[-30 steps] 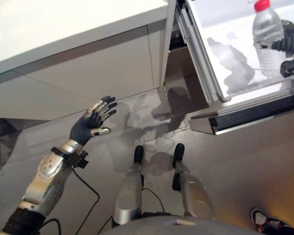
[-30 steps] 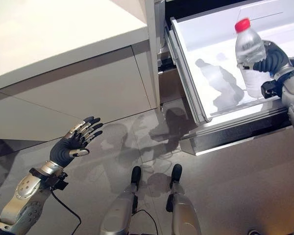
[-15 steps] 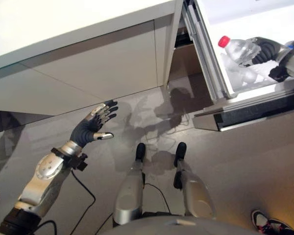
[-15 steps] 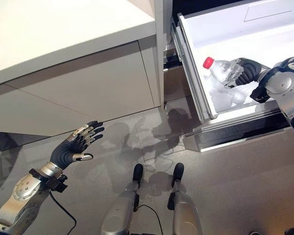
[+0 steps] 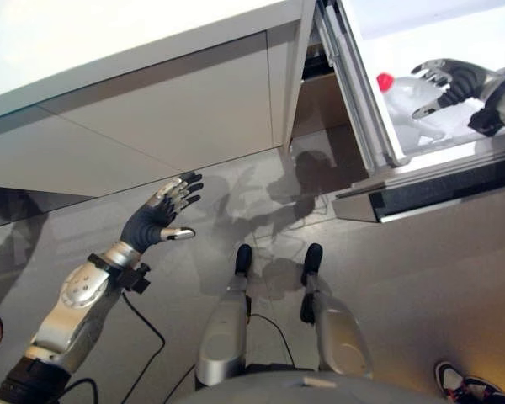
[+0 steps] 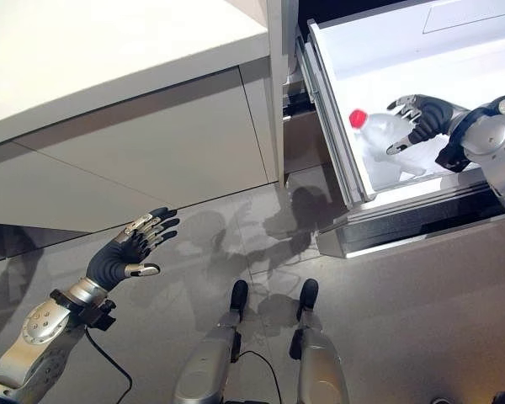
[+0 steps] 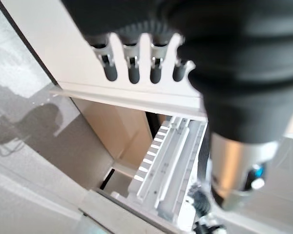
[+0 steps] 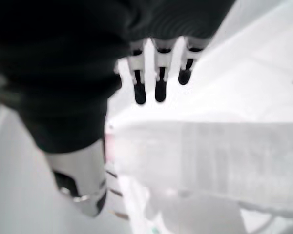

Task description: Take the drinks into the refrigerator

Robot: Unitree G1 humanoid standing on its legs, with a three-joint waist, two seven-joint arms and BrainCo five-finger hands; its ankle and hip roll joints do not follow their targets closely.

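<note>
While the clear water bottle (image 6: 385, 135) with its red cap (image 6: 358, 118) lies on its side inside the pulled-out white refrigerator drawer (image 6: 454, 59), the right hand (image 6: 425, 118) is poised just over the bottle's body with fingers and thumb spread apart, curled round nothing. From the right wrist view the same straight fingers (image 8: 158, 73) reach past the pale, clear flank of the bottle (image 8: 210, 156), which lies under the palm. The cap end points toward the drawer's side wall nearest the cabinet, and the bottle sits near the drawer's front edge. Well apart, the left hand (image 5: 162, 215) hangs over the grey floor (image 5: 421, 261) in front of the light cabinet front (image 5: 168, 109), fingers straight and fanned, thumb out, empty. A person's shoe (image 5: 459, 389) shows at the lower right of the floor
</note>
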